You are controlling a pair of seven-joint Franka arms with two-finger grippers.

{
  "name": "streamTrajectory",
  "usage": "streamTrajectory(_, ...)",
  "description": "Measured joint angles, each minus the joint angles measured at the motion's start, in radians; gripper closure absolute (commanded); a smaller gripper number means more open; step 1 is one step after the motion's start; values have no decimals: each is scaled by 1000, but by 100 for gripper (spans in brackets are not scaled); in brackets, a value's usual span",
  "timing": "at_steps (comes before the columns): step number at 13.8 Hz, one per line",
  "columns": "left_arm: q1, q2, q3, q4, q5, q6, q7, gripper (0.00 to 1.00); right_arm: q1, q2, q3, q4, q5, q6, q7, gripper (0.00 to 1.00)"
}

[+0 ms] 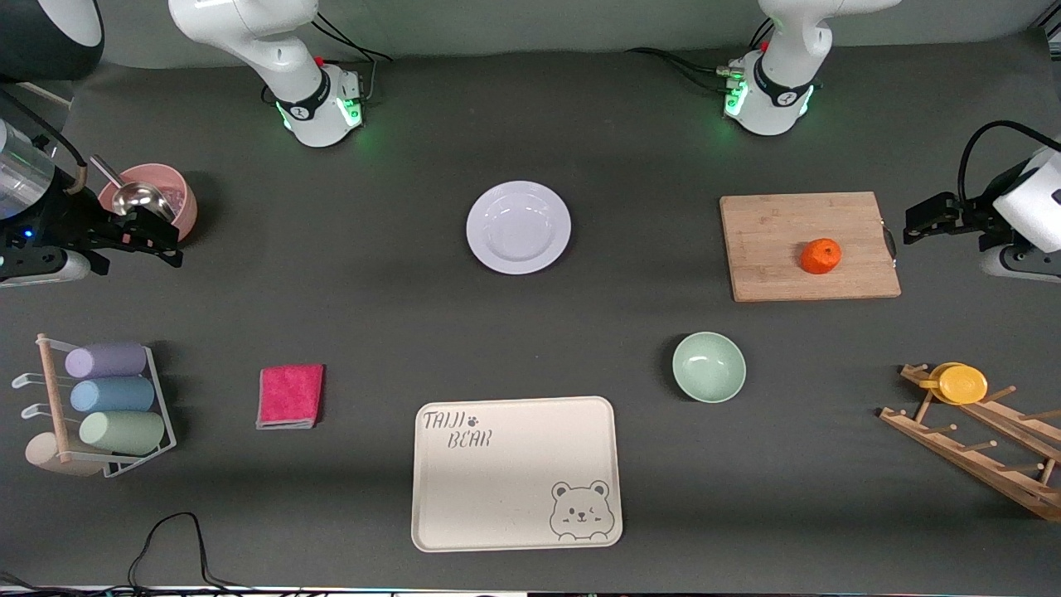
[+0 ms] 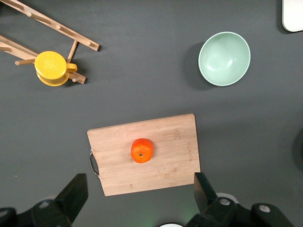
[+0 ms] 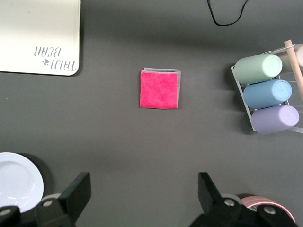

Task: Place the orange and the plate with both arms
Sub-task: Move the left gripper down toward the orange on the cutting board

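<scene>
The orange (image 1: 821, 255) sits on a wooden cutting board (image 1: 771, 274) toward the left arm's end of the table; it also shows in the left wrist view (image 2: 141, 150). The pale plate (image 1: 518, 226) lies flat mid-table, and its edge shows in the right wrist view (image 3: 16, 179). My left gripper (image 1: 909, 226) hangs open and empty over the table beside the board's handle end (image 2: 140, 194). My right gripper (image 1: 172, 247) hangs open and empty beside a pink bowl, over bare table (image 3: 142, 191).
A mint-green bowl (image 1: 709, 366) and a cream bear tray (image 1: 497, 497) lie nearer the camera. A pink cloth (image 1: 290, 395), a rack of pastel cups (image 1: 108, 406), a pink bowl with a ladle (image 1: 157, 195) and a wooden rack with a yellow cup (image 1: 961, 384) stand about.
</scene>
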Motion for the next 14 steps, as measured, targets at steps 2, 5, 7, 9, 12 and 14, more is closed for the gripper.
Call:
streamTrajectory(2, 0, 0, 0, 0, 0, 0, 0, 0, 0, 0, 0, 0, 0, -2, 0, 0)
streamTrajectory(5, 0, 0, 1, 0, 1, -6, 0, 0, 0, 0, 0, 0, 0, -6, 0, 0)
streamTrajectory(7, 6, -4, 7, 0, 6, -32, 1, 0, 0, 0, 0, 0, 0, -6, 0, 0)
streamTrajectory(9, 19, -37, 12, -18, 18, -58, 6, 0, 0, 0, 0, 0, 1, -6, 0, 0)
streamTrajectory(12, 29, -168, 15, -148, 27, -60, 16, 0, 0, 1, 0, -1, 1, -6, 0, 0)
streamTrajectory(14, 35, -284, 16, -276, 28, -45, 19, 0, 0, 1, 0, -1, 1, -6, 0, 0)
